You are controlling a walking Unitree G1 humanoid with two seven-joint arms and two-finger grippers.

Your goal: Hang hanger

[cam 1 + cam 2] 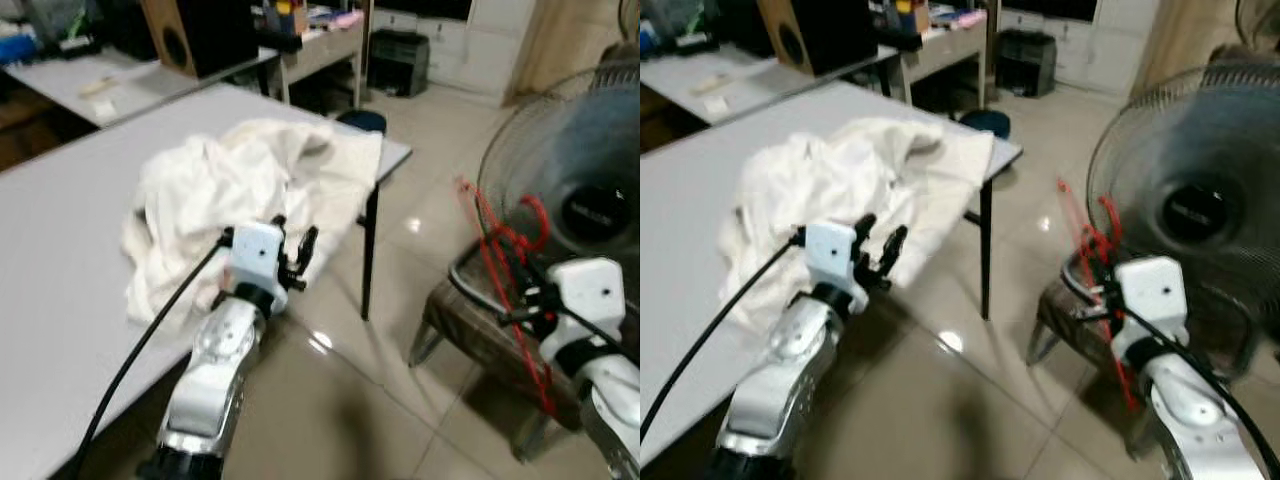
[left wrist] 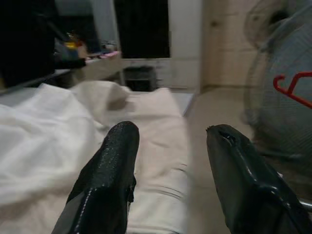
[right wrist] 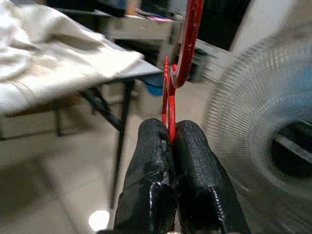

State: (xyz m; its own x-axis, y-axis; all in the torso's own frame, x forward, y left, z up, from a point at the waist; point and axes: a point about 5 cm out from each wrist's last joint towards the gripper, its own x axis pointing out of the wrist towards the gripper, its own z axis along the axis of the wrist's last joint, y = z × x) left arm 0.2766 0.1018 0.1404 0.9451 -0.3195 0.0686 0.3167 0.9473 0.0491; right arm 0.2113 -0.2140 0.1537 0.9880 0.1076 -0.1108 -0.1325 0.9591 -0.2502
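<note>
1. Hanger (image 3: 181, 53), red, is pinched between the two black fingers of the right hand (image 3: 171, 139), which are pressed tight together on its thin red frame.
2. Its hook curves up and away beyond the fingertips, and the long axis runs roughly upright, across the line of the fingers.
3. From the head cameras the hanger (image 1: 505, 262) is a tangle of red lines in front of a standing fan (image 1: 575, 190), held over a small stool (image 1: 470, 320) and the tiled floor (image 1: 350, 400), well apart from the worktop (image 1: 60, 250).
4. Left hand (image 2: 168, 146) is released, its fingers spread with a clear gap, just at the near edge of a crumpled white garment (image 1: 240, 190) lying on the worktop.
5. Blur softens the hanger's lower outline.
</note>
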